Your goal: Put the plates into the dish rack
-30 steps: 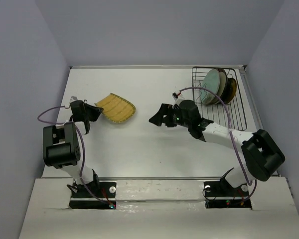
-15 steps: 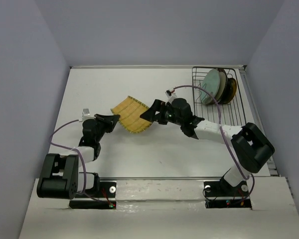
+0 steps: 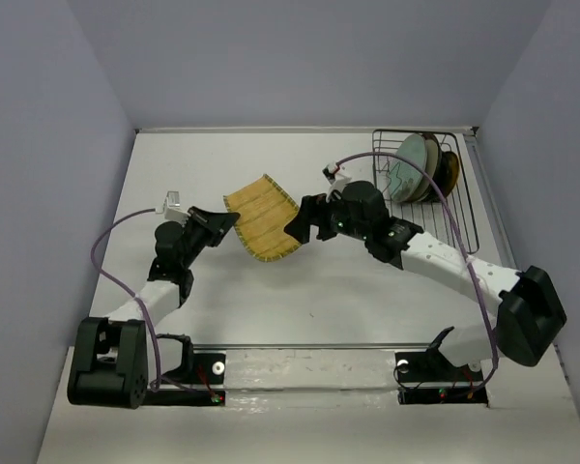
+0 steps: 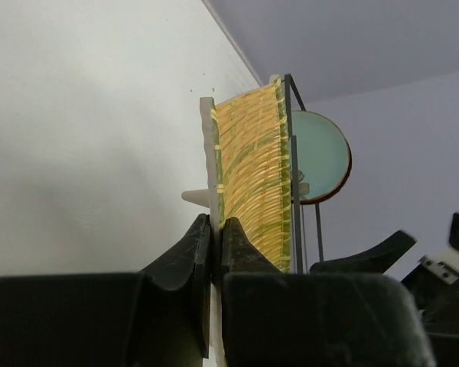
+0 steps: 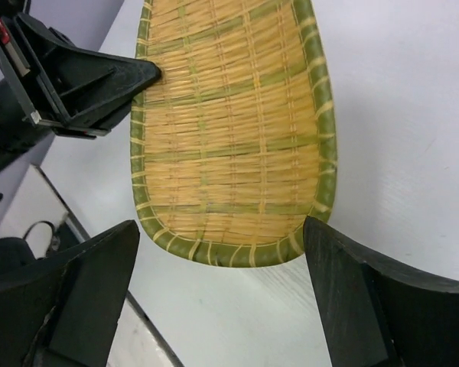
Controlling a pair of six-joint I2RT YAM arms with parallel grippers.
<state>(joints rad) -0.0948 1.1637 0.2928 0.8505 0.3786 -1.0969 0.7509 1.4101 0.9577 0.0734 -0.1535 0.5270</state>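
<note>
The yellow ribbed fan-shaped plate (image 3: 264, 217) is held up off the table near the middle. My left gripper (image 3: 222, 222) is shut on its left rim; the left wrist view shows the plate (image 4: 252, 176) edge-on between the jaws. My right gripper (image 3: 300, 224) is open at the plate's right edge, its fingers (image 5: 352, 298) spread wide on either side of the plate's green rim (image 5: 229, 252) without touching it. The black wire dish rack (image 3: 427, 193) stands at the back right with a pale green plate (image 3: 406, 169) and darker plates upright in it.
A white table (image 3: 300, 300) with walls on three sides. The rack's front half (image 3: 445, 227) holds no plates. My right arm's purple cable (image 3: 416, 188) arcs over the rack.
My left gripper has lifted the yellow plate and carried it right and up to the middle. My right gripper has moved up and now straddles the plate's edge.
</note>
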